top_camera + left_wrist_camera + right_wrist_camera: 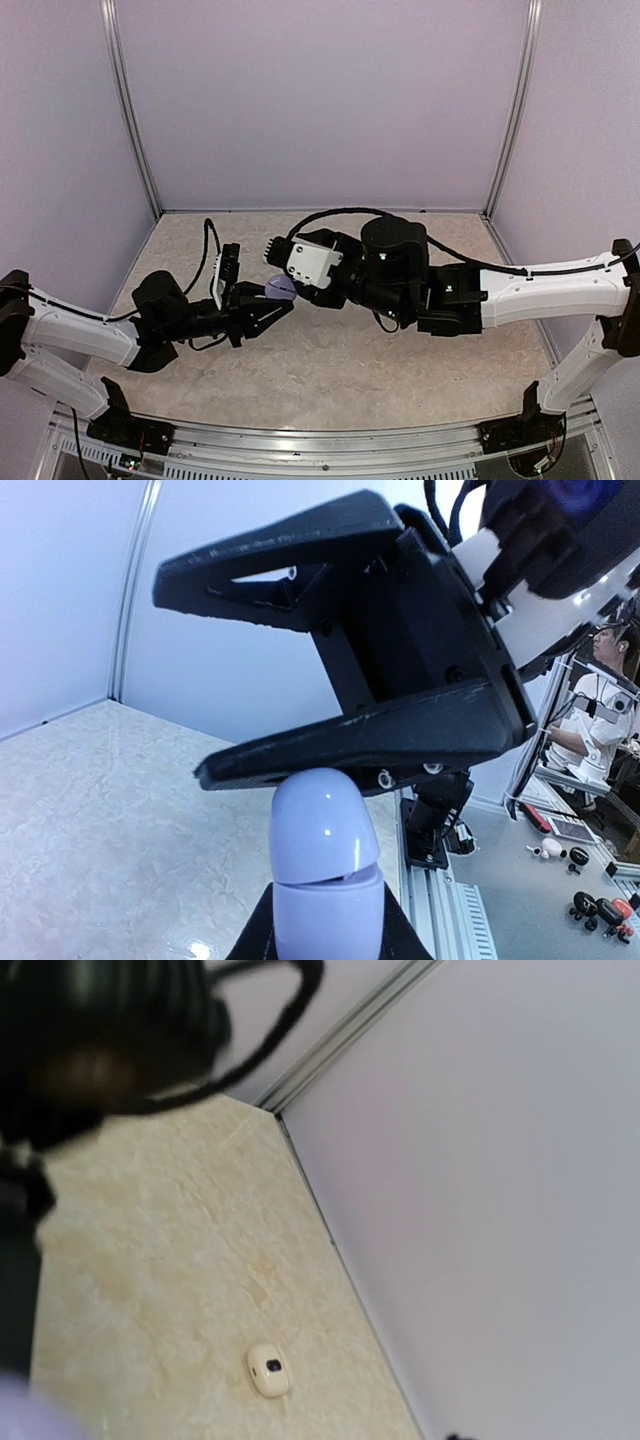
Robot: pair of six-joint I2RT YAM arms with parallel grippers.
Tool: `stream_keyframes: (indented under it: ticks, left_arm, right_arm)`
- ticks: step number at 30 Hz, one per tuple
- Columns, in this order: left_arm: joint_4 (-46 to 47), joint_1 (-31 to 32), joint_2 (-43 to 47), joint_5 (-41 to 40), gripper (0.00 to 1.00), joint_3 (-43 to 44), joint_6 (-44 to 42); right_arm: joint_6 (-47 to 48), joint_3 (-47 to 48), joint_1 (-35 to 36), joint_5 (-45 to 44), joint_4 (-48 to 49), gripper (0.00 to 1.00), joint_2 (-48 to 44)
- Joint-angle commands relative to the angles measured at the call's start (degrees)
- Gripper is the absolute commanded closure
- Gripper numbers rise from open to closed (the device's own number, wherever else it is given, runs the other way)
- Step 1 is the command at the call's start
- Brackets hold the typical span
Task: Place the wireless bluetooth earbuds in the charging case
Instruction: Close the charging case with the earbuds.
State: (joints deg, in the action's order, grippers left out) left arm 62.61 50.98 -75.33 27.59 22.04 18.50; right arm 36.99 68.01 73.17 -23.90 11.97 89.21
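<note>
The left gripper [277,297] clasps the lilac charging case [325,865]. The right gripper [182,680] is partly open, just above it.

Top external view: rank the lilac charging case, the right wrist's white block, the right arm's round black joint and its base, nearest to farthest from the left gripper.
1. The lilac charging case, held in the left gripper.
2. The white block on the right wrist, just right.
3. The round black joint, farther right.
4. The right arm's base, bottom right corner.
</note>
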Motion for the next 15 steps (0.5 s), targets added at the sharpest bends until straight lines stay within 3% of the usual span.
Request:
stream_keyframes:
  ticks: [1, 7, 12, 15]
  left_arm:
    - [5.1, -0.8, 3.5, -2.5, 0.97, 2.5, 0.2]
    - [3.1, -1.6, 5.2, -0.8, 0.94, 2.1, 1.6]
    - [-1.4, -3.0, 5.2, -5.8, 0.94, 3.4, 1.7]
    - [-2.0, -3.0, 4.3, -4.5, 0.93, 4.3, 0.5]
  right_arm:
    - [-1.4, -2.8, -2.8, 7.7, -5.7, 0.43, -5.6]
    - [-0.6, -8.0, -4.2, 18.0, -5.6, 0.38, -13.4]
    - [-5.9, -9.4, -5.7, 19.0, -6.3, 0.37, -13.8]
    - [-7.8, -9.8, -7.3, 24.4, -7.4, 0.38, -14.1]
